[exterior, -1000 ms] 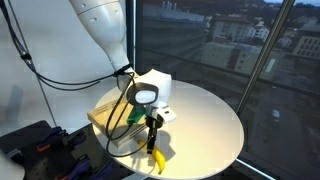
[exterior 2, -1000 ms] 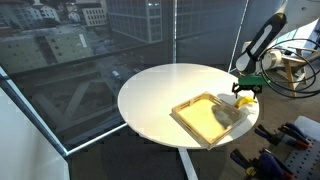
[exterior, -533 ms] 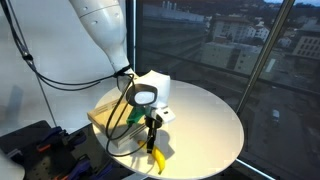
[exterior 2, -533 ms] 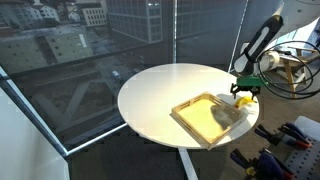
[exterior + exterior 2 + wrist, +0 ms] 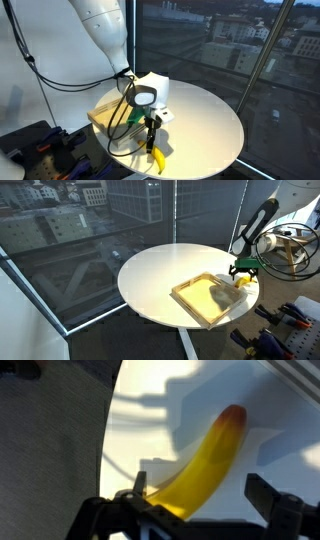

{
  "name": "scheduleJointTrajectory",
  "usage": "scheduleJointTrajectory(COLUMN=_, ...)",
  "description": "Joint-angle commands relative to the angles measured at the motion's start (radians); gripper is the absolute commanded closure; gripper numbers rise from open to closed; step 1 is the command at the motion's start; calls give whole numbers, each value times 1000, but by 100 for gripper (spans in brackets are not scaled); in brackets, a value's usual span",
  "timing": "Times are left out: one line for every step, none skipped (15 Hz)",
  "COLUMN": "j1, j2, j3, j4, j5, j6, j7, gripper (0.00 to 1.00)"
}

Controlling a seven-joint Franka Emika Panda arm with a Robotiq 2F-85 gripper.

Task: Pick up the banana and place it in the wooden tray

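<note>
Though curved, smooth yellow banana (image 5: 200, 465)

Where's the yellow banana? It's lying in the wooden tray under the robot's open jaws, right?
Not quite. The banana lies on the white table, outside the wooden tray, not in it, as an exterior view shows. It does sit under the gripper's open jaws.

Smooth-skinned banana (image 5: 200, 465); matt, light tan wooden tray (image 5: 205, 302); smooth white table (image 5: 160, 270), faint sheen
</note>
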Motion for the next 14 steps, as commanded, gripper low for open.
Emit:
scheduleJointTrajectory(j1=9, j2=23, j3=-4, j4=23, j5=25, j6=9, j7=6, gripper=0)
scheduleJointTrajectory(j1=9, j2=27, j3=-4, j4=25, j5=26, j6=9, j7=6, gripper=0)
scheduleJointTrajectory(j1=10, j2=31, j3=-4, j4=27, j5=26, j6=9, j7=6, gripper=0)
scheduleJointTrajectory(j1=10, j2=35, j3=-4, j4=29, j5=26, j6=10, j7=6, gripper=0)
scheduleJointTrajectory(j1=10, j2=39, j3=-4, j4=31, j5=26, j6=10, j7=6, gripper=0)
scheduleJointTrajectory(j1=10, j2=42, j3=-5, j4=32, j5=26, j6=10, j7=6, gripper=0)
scheduleJointTrajectory(j1=10, j2=44, j3=-5, j4=34, j5=27, j6=9, j7=5, gripper=0)
scheduleJointTrajectory(j1=10, j2=47, j3=-5, j4=36, j5=27, j6=9, j7=5, gripper=0)
scheduleJointTrajectory(j1=10, j2=50, j3=-5, j4=38, j5=27, j6=9, j7=5, gripper=0)
scheduleJointTrajectory(j1=10, j2=52, j3=-5, j4=39, j5=27, j6=9, j7=5, gripper=0)
scheduleJointTrajectory(j1=10, j2=54, j3=-6, j4=40, j5=28, j6=9, j7=4, gripper=12)
scheduleJointTrajectory(j1=10, j2=56, j3=-6, j4=42, j5=28, j6=9, j7=4, gripper=27)
scheduleJointTrajectory(j1=10, j2=57, j3=-6, j4=42, j5=28, j6=9, j7=4, gripper=34)
scheduleJointTrajectory(j1=10, j2=58, j3=-6, j4=42, j5=28, j6=10, j7=4, gripper=44)
